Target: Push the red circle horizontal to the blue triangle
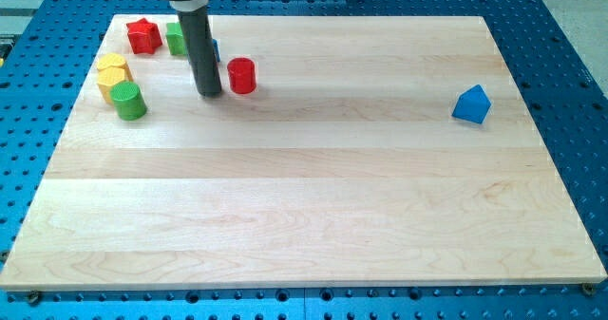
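The red circle is a short red cylinder on the wooden board, towards the view's upper left. The blue triangle sits far over at the view's right, slightly lower in the view than the red circle. My tip rests on the board just to the left of the red circle, very close to it; I cannot tell whether they touch. The dark rod rises from the tip to the view's top edge.
A cluster at the view's upper left: a red star, a green block and a blue block partly hidden behind the rod, two yellow blocks, a green cylinder. The board edge borders a blue perforated table.
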`<state>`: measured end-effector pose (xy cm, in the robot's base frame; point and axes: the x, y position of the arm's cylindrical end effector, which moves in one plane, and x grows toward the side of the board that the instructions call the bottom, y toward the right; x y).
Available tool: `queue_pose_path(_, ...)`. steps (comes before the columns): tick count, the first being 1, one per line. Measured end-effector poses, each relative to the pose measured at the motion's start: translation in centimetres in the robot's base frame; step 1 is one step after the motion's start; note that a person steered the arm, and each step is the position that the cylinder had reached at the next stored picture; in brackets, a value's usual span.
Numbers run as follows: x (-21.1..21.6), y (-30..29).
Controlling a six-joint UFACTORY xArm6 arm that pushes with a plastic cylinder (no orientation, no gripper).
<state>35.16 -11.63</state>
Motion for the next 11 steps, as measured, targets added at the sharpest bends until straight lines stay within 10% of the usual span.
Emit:
queue_pose_path(4, -2.4, 18.5)
queue_pose_path(7, -8.8, 21.7)
queue_pose_path(11, -0.1, 20.3)
